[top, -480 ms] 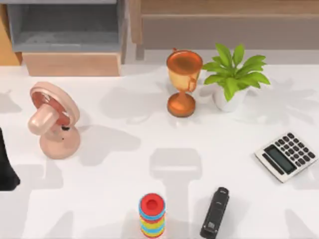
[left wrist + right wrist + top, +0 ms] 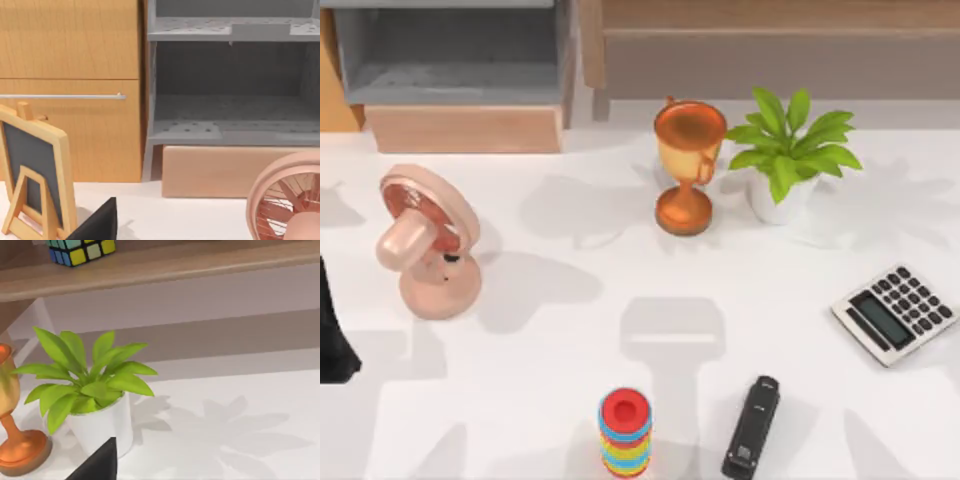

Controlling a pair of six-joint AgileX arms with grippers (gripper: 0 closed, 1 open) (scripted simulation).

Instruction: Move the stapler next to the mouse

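Black stapler lies near the bench's front edge, nearly lengthwise front-to-back, toward your right arm's side; jaw state cannot be told.

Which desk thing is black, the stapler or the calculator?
The stapler, the slim black one lying at the table's front edge. The calculator, near the right edge, is grey with dark keys.

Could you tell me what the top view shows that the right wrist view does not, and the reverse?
Top view alone: the stapler near the front edge, the calculator at the right, the pink fan at the left, and the stack of coloured rings. Right wrist view alone: a colour cube on a wooden shelf. Both: the potted plant and the copper trophy beside it on the white table.
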